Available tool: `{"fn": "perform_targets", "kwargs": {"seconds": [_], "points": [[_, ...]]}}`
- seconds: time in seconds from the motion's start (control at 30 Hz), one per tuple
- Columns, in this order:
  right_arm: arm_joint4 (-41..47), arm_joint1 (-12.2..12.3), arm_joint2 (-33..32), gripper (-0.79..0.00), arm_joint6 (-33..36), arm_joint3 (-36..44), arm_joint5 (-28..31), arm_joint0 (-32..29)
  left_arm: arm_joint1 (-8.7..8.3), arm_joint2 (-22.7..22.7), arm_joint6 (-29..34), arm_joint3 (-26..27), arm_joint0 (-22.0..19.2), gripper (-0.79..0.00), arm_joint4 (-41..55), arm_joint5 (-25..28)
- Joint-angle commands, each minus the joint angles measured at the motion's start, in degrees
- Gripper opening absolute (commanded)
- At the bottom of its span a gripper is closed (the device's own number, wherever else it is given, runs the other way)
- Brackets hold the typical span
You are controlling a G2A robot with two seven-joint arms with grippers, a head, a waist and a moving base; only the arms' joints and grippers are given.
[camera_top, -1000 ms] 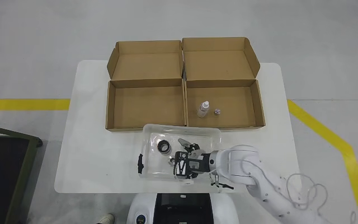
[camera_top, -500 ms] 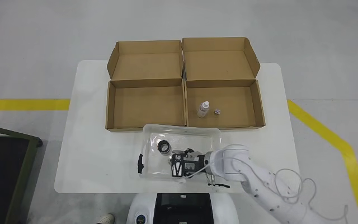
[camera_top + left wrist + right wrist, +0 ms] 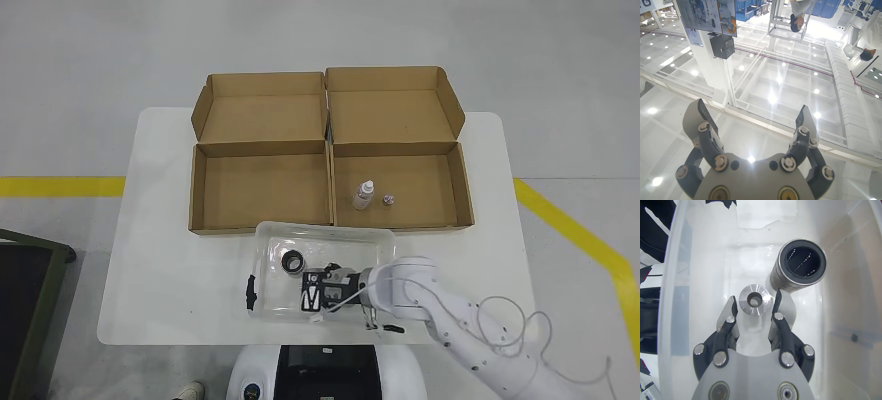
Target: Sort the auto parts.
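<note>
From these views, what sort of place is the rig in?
Probably a factory-style test hall: a yellow floor line beside the white table, blue crates, and a grid ceiling with spot lights.

A white table (image 3: 150,280) stands on a pale grey floor (image 3: 100,60) crossed by a yellow line (image 3: 60,186); overhead, a white gridded ceiling (image 3: 800,75) carries round lights (image 3: 779,79).

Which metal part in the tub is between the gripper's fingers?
The small shiny ring: the open right gripper straddles it; the bigger black-lined cylinder stands outside, beside one finger.
</note>
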State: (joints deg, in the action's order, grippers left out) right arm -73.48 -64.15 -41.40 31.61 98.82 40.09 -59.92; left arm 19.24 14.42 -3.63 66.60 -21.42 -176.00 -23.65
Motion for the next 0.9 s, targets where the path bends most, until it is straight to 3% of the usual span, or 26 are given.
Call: {"fn": "perform_targets", "kwargs": {"seconds": [0.0,0.17,0.23,0.3,0.33,0.4,0.73,0.87], "points": [[-0.4,-0.1,0.1,-0.440,-0.5,-0.2,-0.2,0.2,0.00,0.0,0.0,0.0,0.0,0.000,0.0,0.0],[-0.2,-0.5,0.4,-0.520,-1.7,-1.4,-0.6,0.5,0.00,0.0,0.0,0.0,0.0,0.000,0.0,0.0],[0.0,-0.7,0.5,-0.606,-1.9,-1.7,-0.6,0.8,0.00,0.0,0.0,0.0,0.0,0.000,0.0,0.0],[0.0,-0.8,0.6,-0.640,-2.1,-1.8,-0.6,1.0,0.00,0.0,0.0,0.0,0.0,0.000,0.0,0.0],[0.0,-0.8,0.6,-0.745,-2.2,-1.8,-0.5,1.0,0.00,0.0,0.0,0.0,0.0,0.000,0.0,0.0],[0.0,-0.8,0.5,-0.785,-2.4,-1.7,0.0,1.0,0.00,0.0,0.0,0.0,0.0,0.000,0.0,0.0],[3.1,0.6,-3.6,-0.785,0.6,4.1,4.5,-1.5,0.00,0.0,0.0,0.0,0.0,0.000,0.0,0.0],[7.5,1.3,-6.8,-0.785,1.3,8.3,2.6,-3.2,0.00,0.0,0.0,0.0,0.0,0.000,0.0,0.0]]}}
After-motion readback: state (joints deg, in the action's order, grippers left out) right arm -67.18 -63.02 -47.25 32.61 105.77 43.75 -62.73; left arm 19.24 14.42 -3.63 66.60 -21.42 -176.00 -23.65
